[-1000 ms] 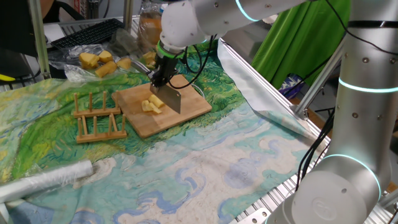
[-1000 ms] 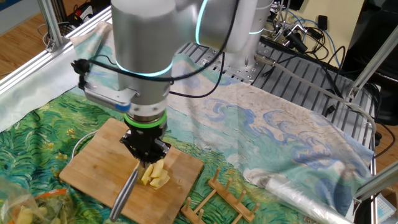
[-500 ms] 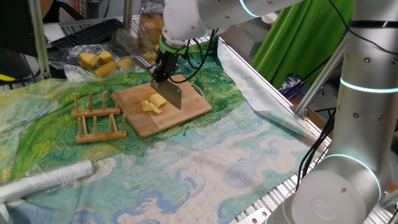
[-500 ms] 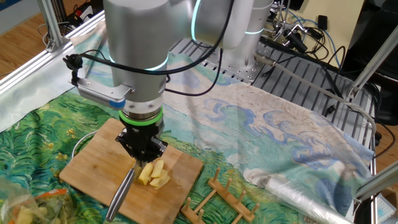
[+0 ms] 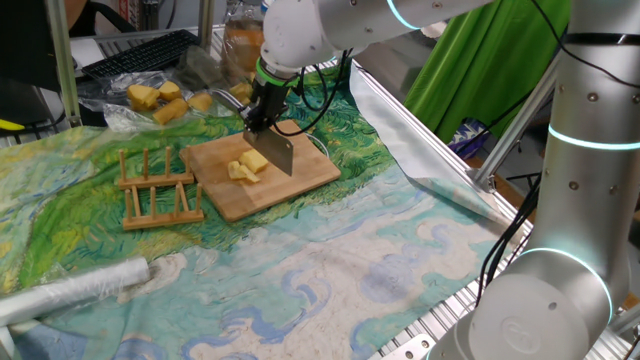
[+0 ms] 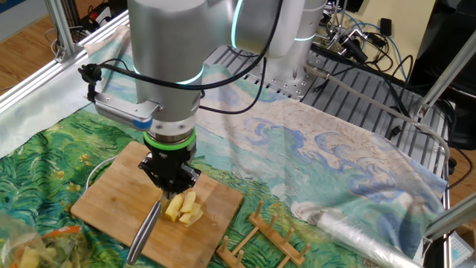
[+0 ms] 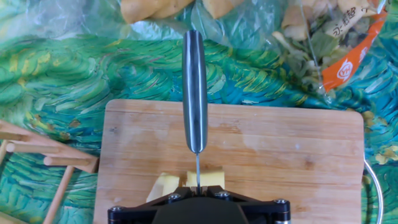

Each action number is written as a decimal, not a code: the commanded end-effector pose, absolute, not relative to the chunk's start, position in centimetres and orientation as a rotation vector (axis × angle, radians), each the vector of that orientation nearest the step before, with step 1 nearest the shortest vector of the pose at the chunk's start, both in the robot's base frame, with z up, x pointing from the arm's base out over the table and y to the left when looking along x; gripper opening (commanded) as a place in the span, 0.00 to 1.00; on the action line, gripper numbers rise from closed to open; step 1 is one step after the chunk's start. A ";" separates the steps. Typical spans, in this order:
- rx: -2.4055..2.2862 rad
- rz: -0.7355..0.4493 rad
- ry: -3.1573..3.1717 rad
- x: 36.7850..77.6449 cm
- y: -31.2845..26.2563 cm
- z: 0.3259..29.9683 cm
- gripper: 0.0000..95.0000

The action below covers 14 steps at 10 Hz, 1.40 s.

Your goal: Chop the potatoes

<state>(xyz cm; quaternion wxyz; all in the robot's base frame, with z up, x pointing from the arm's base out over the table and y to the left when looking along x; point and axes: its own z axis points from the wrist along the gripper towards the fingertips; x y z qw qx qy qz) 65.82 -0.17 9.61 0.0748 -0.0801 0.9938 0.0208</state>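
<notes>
Hand view gives us a partial look at the potatoes [image 7: 186, 182]: a small cluster of pale yellow pieces sitting on the wooden cutting board [image 7: 280, 162], right at the bottom edge of the shot and partly tucked under the black gripper body. From one fixed view we see the same pile [image 5: 245, 168] near the middle of the board [image 5: 300, 185], and from the other fixed view the slices [image 6: 184, 208] lie just below the fingers, a few sticking out sideways.

The gripper [image 6: 170, 182] points straight down over the pile, and its fingers are pressed together on a knife [image 7: 194, 93]. We see the steel handle running away from the hand across the board in the hand view, while the flat blade [image 5: 275, 153] shows up hanging above the potatoes in one fixed view. We honestly can't tell whether the edge is touching the pieces or sitting just above them.

Moving outward, the board rests on a green-and-blue painted-looking cloth [image 5: 330, 260]. A wooden rack [image 5: 158, 190] stands just beside the board. Past the far edge there's a clear bag with more yellow potato chunks [image 5: 158, 100], and the hand view shows a bag of peelings [image 7: 323, 43] with an orange label off to the side. A roll of plastic wrap [image 5: 70, 290] lies well apart from the board.
</notes>
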 end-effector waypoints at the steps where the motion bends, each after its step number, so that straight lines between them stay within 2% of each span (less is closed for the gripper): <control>1: -0.248 0.064 2.979 65.9 -0.3 9.0 0.00; 3: -0.240 0.087 2.970 66.3 0.0 6.7 0.00; 5: -0.241 0.079 2.905 66.6 1.0 1.5 0.00; 6: -0.234 0.079 2.903 66.7 1.1 1.0 0.00; 8: -0.238 0.067 2.905 66.9 0.9 2.2 0.00; 12: -0.246 0.098 2.933 67.3 0.7 2.7 0.00; 14: -0.248 0.082 2.967 67.0 0.6 4.5 0.00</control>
